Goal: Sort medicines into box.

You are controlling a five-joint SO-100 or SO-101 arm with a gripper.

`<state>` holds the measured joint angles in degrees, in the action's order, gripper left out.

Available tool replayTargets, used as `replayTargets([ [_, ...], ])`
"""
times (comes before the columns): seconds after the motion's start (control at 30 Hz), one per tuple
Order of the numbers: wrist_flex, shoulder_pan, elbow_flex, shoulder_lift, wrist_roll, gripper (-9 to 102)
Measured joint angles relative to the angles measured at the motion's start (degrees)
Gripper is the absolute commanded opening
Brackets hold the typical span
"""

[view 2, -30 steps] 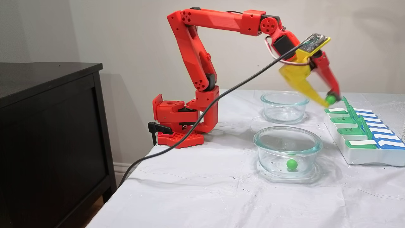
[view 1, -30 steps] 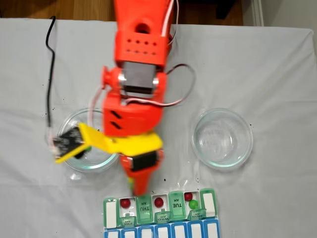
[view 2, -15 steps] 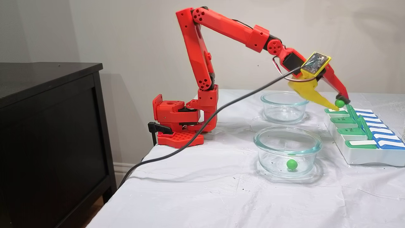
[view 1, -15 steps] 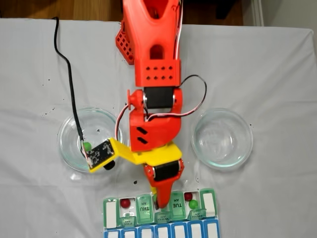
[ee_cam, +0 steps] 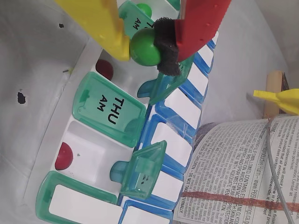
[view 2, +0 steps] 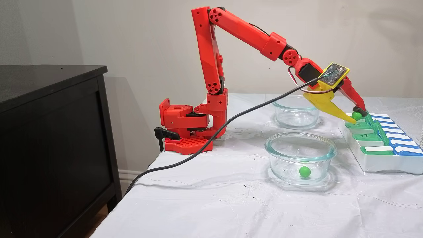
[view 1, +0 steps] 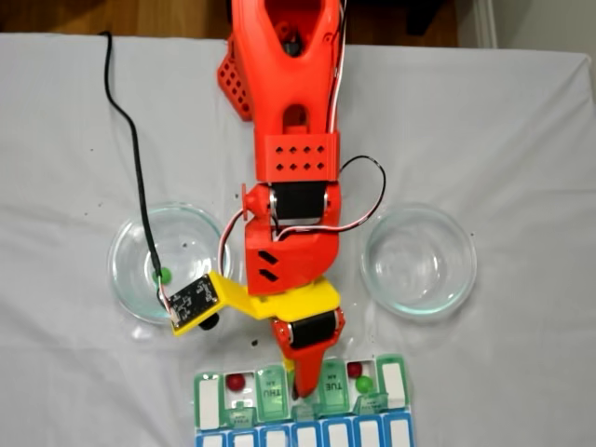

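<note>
Since a second ago my arm has stretched forward and dipped, so the gripper (view 2: 357, 116) now hangs just over the far end of the pill organizer (view 2: 380, 162) instead of a little higher. From the top fixed view, the gripper (view 1: 299, 386) sits over the open compartment just right of the THU lid (view 1: 271, 392).

On the wrist view I see the gripper (ee_cam: 145, 46) closed down to a narrow gap around a green ball (ee_cam: 145, 46), pinched between the yellow finger (ee_cam: 96, 21) and the red finger's black pad (ee_cam: 166, 44). The ball hangs above the organizer, not touching it. Below it lies a red ball (ee_cam: 105, 68) in the white compartment next to the THU lid (ee_cam: 108, 107), and another red ball (ee_cam: 64, 156) rests in the compartment on that lid's other side.

In the top fixed view, a red ball (view 1: 237, 381) lies left of the THU lid, and further right a red ball (view 1: 354, 370) and a green ball (view 1: 363, 383) share one open compartment.

One more green ball (view 1: 164, 275) sits in the left glass dish (view 1: 126, 279) in that view; in the side fixed view it is the ball (view 2: 304, 171) in the nearer dish (view 2: 300, 145). The right glass dish (view 1: 419, 296) lies well apart from the organizer.
</note>
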<state>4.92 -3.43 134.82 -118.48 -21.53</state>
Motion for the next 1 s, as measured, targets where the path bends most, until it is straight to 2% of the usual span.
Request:
replayTargets([
  [0.43,-6.5,-0.9,1.9,4.7,-1.1,1],
  [0.73,-8.1,-0.9,3.1,5.4,-1.8,18],
  [0.9,-8.1,-0.9,3.1,5.4,-1.9,23],
  [1.0,-8.1,-0.9,3.1,5.4,-1.9,22],
])
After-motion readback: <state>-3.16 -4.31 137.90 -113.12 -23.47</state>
